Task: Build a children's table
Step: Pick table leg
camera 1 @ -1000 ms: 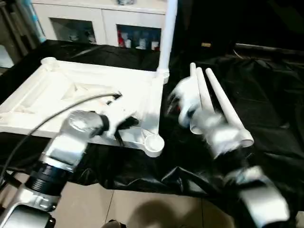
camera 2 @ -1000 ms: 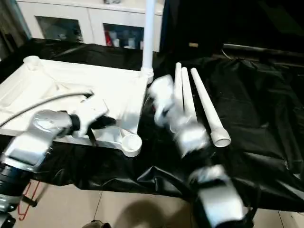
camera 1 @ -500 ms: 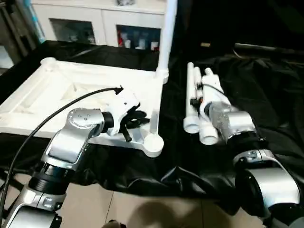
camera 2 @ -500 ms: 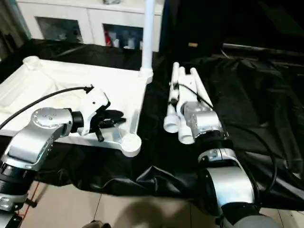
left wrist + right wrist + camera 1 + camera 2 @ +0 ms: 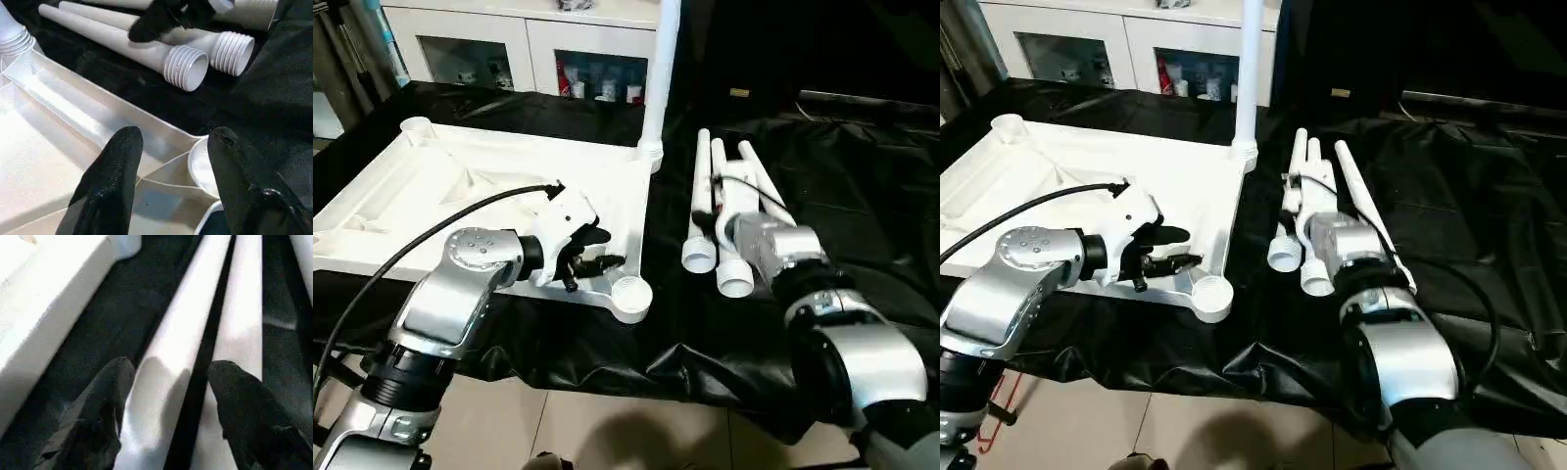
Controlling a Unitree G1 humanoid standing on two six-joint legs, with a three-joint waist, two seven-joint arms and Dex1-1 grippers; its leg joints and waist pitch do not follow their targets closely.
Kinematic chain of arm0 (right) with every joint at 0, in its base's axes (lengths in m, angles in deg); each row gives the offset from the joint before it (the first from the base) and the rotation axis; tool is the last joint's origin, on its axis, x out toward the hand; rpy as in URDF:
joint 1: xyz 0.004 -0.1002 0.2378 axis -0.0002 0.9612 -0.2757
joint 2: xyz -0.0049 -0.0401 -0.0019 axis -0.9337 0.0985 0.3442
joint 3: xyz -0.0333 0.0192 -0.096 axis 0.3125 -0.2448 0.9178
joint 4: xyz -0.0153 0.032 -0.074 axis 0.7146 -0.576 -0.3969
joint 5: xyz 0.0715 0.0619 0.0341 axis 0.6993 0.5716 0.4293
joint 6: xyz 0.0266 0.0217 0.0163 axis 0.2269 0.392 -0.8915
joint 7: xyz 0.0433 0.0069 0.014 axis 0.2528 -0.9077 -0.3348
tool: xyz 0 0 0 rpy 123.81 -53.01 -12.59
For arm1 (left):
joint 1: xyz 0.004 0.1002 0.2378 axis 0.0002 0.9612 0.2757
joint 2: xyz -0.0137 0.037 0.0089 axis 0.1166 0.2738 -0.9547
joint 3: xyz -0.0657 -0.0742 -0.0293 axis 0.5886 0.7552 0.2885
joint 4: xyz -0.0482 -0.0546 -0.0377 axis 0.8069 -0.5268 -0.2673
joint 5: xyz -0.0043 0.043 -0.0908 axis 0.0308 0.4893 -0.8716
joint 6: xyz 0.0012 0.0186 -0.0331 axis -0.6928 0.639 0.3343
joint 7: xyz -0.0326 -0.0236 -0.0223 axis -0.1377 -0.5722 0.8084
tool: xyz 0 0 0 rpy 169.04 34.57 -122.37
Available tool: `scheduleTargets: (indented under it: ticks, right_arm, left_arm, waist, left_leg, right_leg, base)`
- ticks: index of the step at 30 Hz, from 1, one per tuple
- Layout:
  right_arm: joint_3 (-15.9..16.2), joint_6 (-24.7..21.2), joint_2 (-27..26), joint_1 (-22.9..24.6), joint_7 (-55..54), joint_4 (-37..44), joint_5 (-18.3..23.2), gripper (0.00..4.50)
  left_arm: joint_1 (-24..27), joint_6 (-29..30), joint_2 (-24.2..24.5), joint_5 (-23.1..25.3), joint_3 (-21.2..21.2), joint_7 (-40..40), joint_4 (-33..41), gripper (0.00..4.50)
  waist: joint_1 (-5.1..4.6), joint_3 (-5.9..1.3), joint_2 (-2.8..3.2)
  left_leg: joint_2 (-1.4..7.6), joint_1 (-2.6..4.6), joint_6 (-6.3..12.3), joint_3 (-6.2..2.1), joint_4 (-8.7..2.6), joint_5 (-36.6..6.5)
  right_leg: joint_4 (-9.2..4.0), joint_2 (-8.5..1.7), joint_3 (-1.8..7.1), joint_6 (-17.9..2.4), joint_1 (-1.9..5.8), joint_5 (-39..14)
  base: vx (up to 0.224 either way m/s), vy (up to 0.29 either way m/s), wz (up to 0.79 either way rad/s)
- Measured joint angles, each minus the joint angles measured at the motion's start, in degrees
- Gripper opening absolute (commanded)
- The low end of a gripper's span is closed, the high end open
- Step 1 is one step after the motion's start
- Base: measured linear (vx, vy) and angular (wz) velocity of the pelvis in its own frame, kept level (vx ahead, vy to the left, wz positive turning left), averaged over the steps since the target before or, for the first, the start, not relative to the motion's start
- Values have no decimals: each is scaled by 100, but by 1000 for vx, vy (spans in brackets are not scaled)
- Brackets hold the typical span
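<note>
The children's table top [image 5: 460, 186] lies upside down on the black cloth, ribs facing up. One white leg [image 5: 658, 78] stands upright in its far right corner socket. Three more legs [image 5: 700, 211] lie side by side on the cloth to the right of the top. My left gripper [image 5: 173, 142] hovers open over the top's near right part, just short of the empty corner socket [image 5: 631, 294], holding nothing. My right gripper [image 5: 171, 372] hangs open just above the lying legs, its fingers [image 5: 110, 396] on either side of one leg [image 5: 171, 333] without closing on it.
A white cabinet with glass doors [image 5: 529, 49] stands behind the work. The black cloth [image 5: 862, 196] hangs over the front edge above a tiled floor [image 5: 587, 421]. A black cable [image 5: 431, 230] arcs from my left forearm across the top.
Both grippers have opened from nearly shut. My right arm swung in and settled over the lying legs. My left gripper has stayed over the top's near right part.
</note>
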Motion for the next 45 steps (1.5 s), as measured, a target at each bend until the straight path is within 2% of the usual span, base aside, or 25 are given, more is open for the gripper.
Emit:
scheduleTargets:
  ticks: [4,5,7,9,12,15,16,19,24,29,31,36,38,43,45]
  right_arm:
    - [1,144,-31,-151,82,-278,1,346]
    - [3,158,-31,-164,80,-332,-3,359]
    - [5,162,-32,-167,63,-416,-11,367]
    - [15,159,-33,-193,1,-570,-63,381]
    - [25,39,-42,-317,-56,-772,-130,383]
    - [21,-36,-38,-396,-57,-839,-131,383]
    - [21,-77,-37,-423,-48,-917,-131,383]
    - [3,-146,-40,-426,-5,-1020,-116,383]
    - [-219,-478,16,-546,30,-1203,10,337]
    - [-399,-757,120,-591,60,-1257,128,293]
    - [-436,-824,165,-591,75,-1299,135,261]
    - [-504,-893,217,-590,101,-1359,153,238]
    - [-562,-907,226,-588,96,-1359,185,209]
    - [-741,-930,245,-576,-19,-1360,315,194]
    - [-967,-822,247,-545,-183,-1362,483,194]
  left_arm:
    - [2,16,14,-6,-10,-10,25,289]
    - [6,24,17,-7,-14,-12,59,314]
    - [9,36,32,-9,-17,-16,77,321]
    - [33,70,89,-9,-36,-15,124,328]
    - [113,110,178,-11,-83,11,192,364]
    - [132,117,228,-11,-117,20,208,370]
    - [132,119,237,-11,-117,20,224,390]
    - [133,156,240,-15,-121,16,262,408]
    - [138,216,311,-88,-218,65,374,448]
    - [188,250,365,-120,-274,147,487,450]
    - [210,280,410,-123,-276,153,495,450]
    - [209,338,432,-147,-303,163,495,450]
    - [208,339,433,-158,-312,176,494,450]
    - [146,327,363,-157,-310,82,434,450]
    - [18,267,127,-159,-236,-129,277,450]
  waist:
    - [0,2,-9]
    - [6,4,-14]
    - [12,6,-21]
    - [13,20,-47]
    - [12,42,-85]
    - [10,39,-104]
    - [10,39,-111]
    - [25,42,-132]
    - [26,39,-185]
    - [23,25,-214]
    - [22,26,-220]
    - [21,27,-240]
    - [23,27,-240]
    - [29,27,-240]
    - [43,28,-238]
  left_leg:
    - [0,0,0,0,0,0]
    - [1,0,0,0,0,0]
    - [0,-1,0,1,0,0]
    - [1,-1,0,1,0,0]
    - [1,-2,-1,1,2,1]
    - [1,-2,-2,2,3,1]
    - [1,-2,-2,2,3,1]
    - [1,-3,-2,2,5,1]
    - [3,-4,-2,2,9,1]
    - [3,-4,-2,3,11,1]
    - [3,-3,-2,3,12,1]
    - [3,-3,-3,2,16,2]
    - [3,-3,-3,2,16,2]
    - [3,-4,-3,2,17,2]
    - [3,-6,-3,3,20,2]
  right_leg:
    - [0,0,0,0,0,0]
    - [1,0,0,0,0,0]
    - [0,0,1,0,0,0]
    - [3,0,0,0,-1,0]
    - [9,0,1,0,-5,0]
    - [9,0,2,0,-5,0]
    - [9,0,1,0,-5,0]
    - [10,-1,1,0,-5,0]
    - [15,-1,0,1,-6,0]
    - [16,-1,1,1,-5,0]
    - [17,-1,1,1,-5,0]
    - [19,-1,1,1,-5,0]
    - [19,-1,1,1,-5,0]
    - [20,-1,1,1,-5,0]
    - [21,-2,1,0,-5,1]
  base:
    - [0,0,0]
    - [0,0,0]
    - [0,0,0]
    - [0,0,0]
    - [0,0,0]
    - [0,0,0]
    - [0,0,0]
    - [0,0,0]
    - [0,0,0]
    - [0,0,0]
    - [0,0,0]
    - [0,0,0]
    - [0,0,0]
    - [0,0,0]
    - [0,0,0]
